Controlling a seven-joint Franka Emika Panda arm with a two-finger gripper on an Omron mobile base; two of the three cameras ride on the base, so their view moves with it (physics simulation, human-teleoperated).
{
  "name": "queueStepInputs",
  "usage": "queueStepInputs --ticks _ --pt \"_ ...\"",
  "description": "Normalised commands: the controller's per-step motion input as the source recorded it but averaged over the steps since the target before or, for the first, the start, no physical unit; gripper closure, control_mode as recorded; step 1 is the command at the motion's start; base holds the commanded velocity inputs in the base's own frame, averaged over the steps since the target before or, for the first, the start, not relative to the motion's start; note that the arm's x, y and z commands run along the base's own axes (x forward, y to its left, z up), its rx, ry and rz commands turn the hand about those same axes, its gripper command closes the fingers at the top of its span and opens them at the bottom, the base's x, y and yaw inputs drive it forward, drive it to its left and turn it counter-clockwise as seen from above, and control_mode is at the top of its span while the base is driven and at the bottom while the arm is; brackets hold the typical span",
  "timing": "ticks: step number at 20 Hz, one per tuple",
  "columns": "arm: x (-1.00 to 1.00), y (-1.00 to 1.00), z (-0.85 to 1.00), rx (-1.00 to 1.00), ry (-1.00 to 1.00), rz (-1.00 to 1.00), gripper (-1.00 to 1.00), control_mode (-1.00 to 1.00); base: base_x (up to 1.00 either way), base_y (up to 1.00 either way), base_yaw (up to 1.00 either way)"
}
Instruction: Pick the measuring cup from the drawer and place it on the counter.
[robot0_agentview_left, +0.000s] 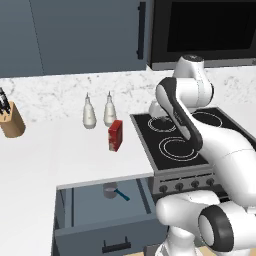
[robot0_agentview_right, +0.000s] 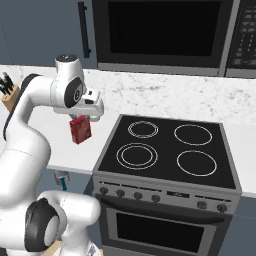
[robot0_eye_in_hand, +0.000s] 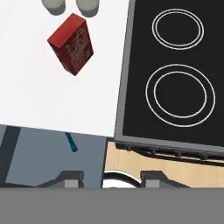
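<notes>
1. At the far left of the smooth white countertop slab (robot0_agentview_left: 45, 150) stands a tan wooden knife block (robot0_agentview_left: 11, 120). It sits back by the speckled backsplash, and I judge it is well clear of any reach toward the drawer.
2. Further right stand two white pear-shaped shakers (robot0_agentview_left: 98, 111) side by side. Just right of them and nearer is a small red box (robot0_agentview_left: 115, 135), upright on the counter close to the stove edge.
3. Below the counter's near edge, the wide shallow blue-grey drawer (robot0_agentview_left: 107, 227) is pulled open, so its inside can be reached from above.
4. The small round grey metallic measuring cup (robot0_agentview_left: 110, 190) lies in the drawer toward its far side, close under the counter lip. Its thin teal-blue handle (robot0_eye_in_hand: 71, 143) points right and toward the near side.
5. The two-finger gripper (robot0_eye_in_hand: 109, 179) hangs above the seam between the counter and the black stove top (robot0_agentview_left: 175, 135), looking down. I judge it is not yet over the cup.
6. The dark fingertips (robot0_eye_in_hand: 72, 178) are spread apart and hold nothing.
7. In the hand view the cup's handle lies just left of and beyond the left fingertip. The bowl is hidden there under the counter edge, so the hand probably needs to shift left and nearer, then descend.
</notes>
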Motion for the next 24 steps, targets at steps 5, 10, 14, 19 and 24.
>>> queueStepInputs --ticks 5,10,14,19,24 --pt "-0.54 0.06 -0.03 -0.01 -0.01 0.00 -1.00 -1.00 0.00 0.00 0.00" --pt "-0.92 0.45 -0.22 -0.01 -0.05 0.00 -1.00 -1.00 0.00 0.00 0.00" --pt "-0.37 0.77 -0.04 0.00 0.01 -0.02 -1.00 -1.00 0.00 0.00 0.00" --pt "-0.16 0.19 -0.07 0.02 0.06 -0.03 -1.00 -1.00 0.00 0.00 0.00" --pt "-0.32 0.00 -0.24 0.01 0.00 0.00 -1.00 -1.00 0.00 0.00 0.00"
